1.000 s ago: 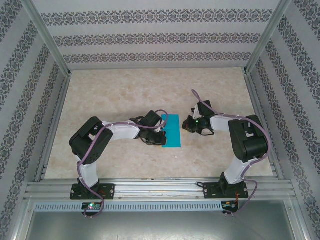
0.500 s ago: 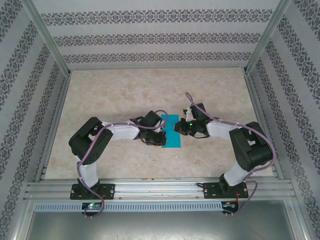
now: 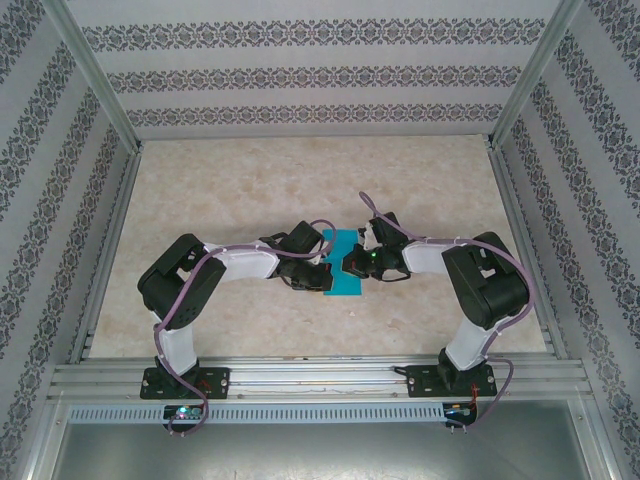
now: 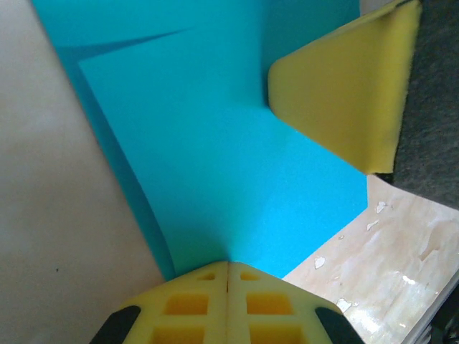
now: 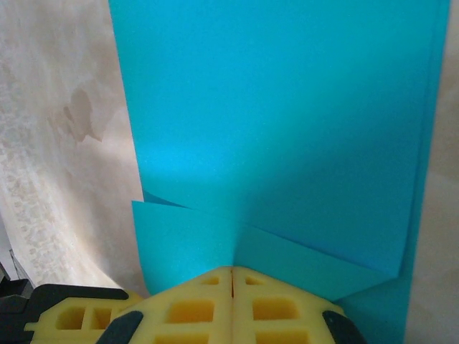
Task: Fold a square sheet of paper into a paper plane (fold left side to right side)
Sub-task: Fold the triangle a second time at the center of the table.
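— Left tool looks clenched on the left edge of the square sheet of paper. The blue runs right up into the seam between its pads, and that edge bows up off the tabletop with a shadow beneath it.

— And the right tool?

— Its fingers are closed together too, tips down on the sheet. Whether it pinches a layer or only presses cannot be told from its wrist view. Seen from above, the sheet lies mid-tabletop between the two tools, both touching it.

— So the step in hand is carrying the left side over to the right?

— Judged so, yes. To do it well, the lifted edge should travel in a low arc rather than be dragged sideways, or the sheet may slide out from under the right tool. That one ought to serve as the anchor, then get clear before the paper lands on it.

— And alignment?

— Edges should meet before any crease is pressed, since thin paper takes a skewed crease for good. A flap lies by the right tool's tips, so layers there might snag.
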